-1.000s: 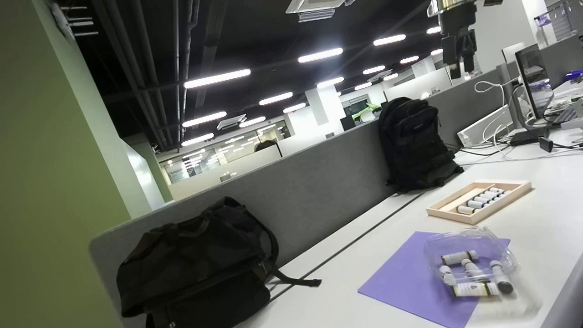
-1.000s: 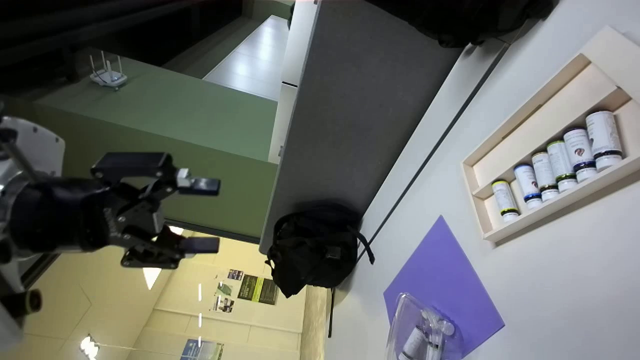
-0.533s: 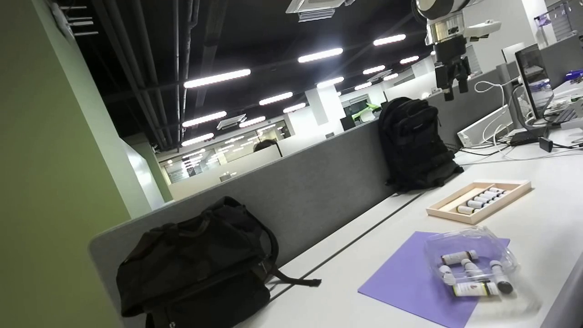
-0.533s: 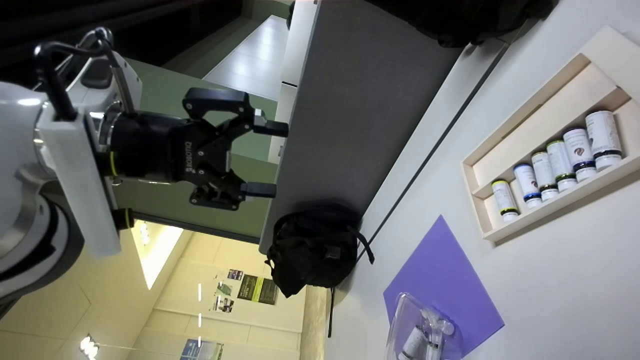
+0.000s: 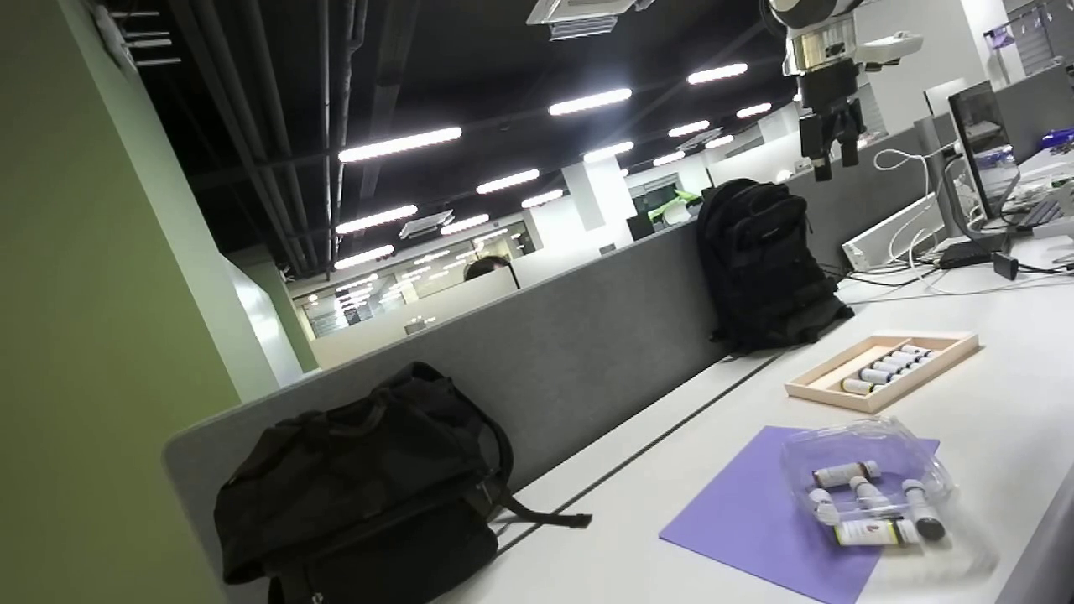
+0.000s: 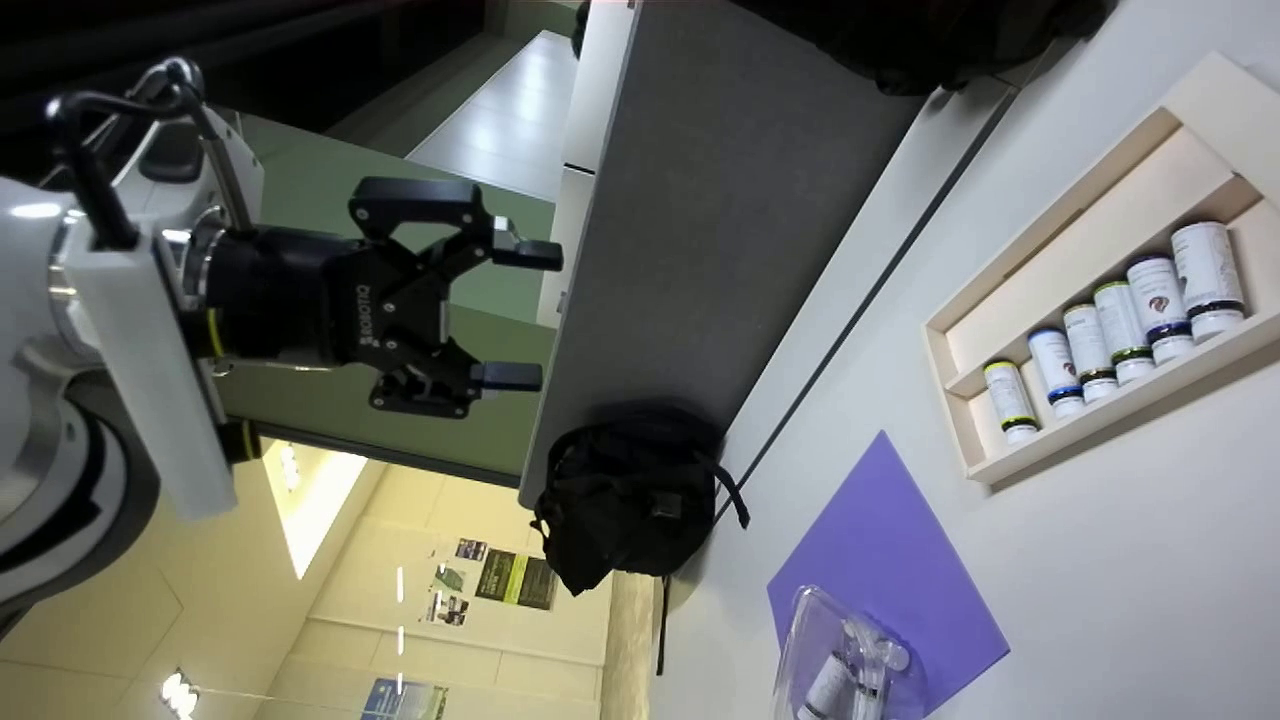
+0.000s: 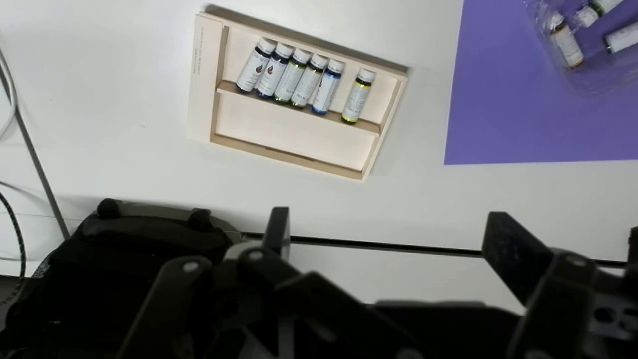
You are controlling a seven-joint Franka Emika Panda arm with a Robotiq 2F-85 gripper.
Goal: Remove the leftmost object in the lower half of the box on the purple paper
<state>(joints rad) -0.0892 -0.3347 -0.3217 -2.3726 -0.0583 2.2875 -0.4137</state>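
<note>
A pale wooden box (image 7: pixel 203 89) has two long compartments. Several white-labelled bottles lie side by side in one of them; a yellow-banded bottle (image 7: pixel 357 97) lies apart at the end. The box also shows in both exterior views (image 5: pixel 831 394) (image 6: pixel 1100 415). Purple paper (image 7: pixel 508 129) lies beside it, also in both exterior views (image 5: pixel 747 512) (image 6: pixel 890 530). A clear plastic container (image 5: pixel 889 426) with several small bottles (image 5: pixel 877 532) stands partly on the paper; an exterior view (image 6: pixel 808 610) cuts it off. My gripper (image 6: pixel 535 317) is open, nothing between its fingers (image 7: pixel 386 219), high above the table.
A black backpack (image 5: pixel 768 268) stands against the grey divider (image 5: pixel 604 310), and a black bag (image 5: pixel 361 495) lies farther along it. A seam (image 7: pixel 374 243) runs along the white table. A monitor (image 5: pixel 986 151) and cables (image 5: pixel 914 210) stand beyond the wooden box.
Over the first half second my open gripper came lower and nearer the table. Since then it has drawn back slightly. The bottles, wooden box, paper and container have not moved.
</note>
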